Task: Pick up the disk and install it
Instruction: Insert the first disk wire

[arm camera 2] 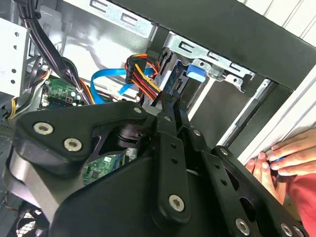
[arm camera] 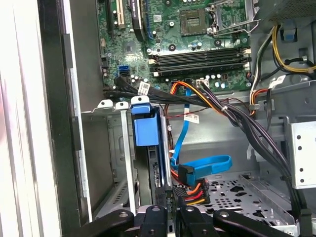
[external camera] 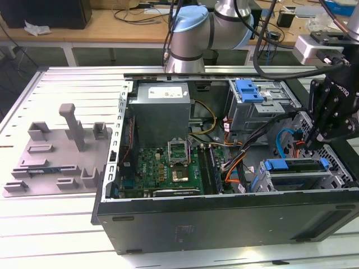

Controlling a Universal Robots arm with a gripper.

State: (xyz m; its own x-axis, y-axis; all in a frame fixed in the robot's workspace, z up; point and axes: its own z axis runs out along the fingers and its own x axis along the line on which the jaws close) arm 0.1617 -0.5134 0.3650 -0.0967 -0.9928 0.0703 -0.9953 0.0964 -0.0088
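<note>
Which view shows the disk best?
First wrist view: the disk sits in the cage slot, blue bracket clear. Exterior view shows its blue rail; second wrist view, a blue tab behind the gripper.

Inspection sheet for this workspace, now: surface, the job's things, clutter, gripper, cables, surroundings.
Surface: slatted metal table bearing an open computer case lying on its side.
Job's things: disk, with its blue rail, stands in the drive bay by the case wall.
Clutter: grey fixture plate on the exterior view's left of the case.
Gripper: gripper hangs just above the disk's bay.
Cables: blue data cable and orange-yellow power leads run beside the disk.
Surroundings: a person's hand at the case's outer edge; wooden bench behind.
</note>
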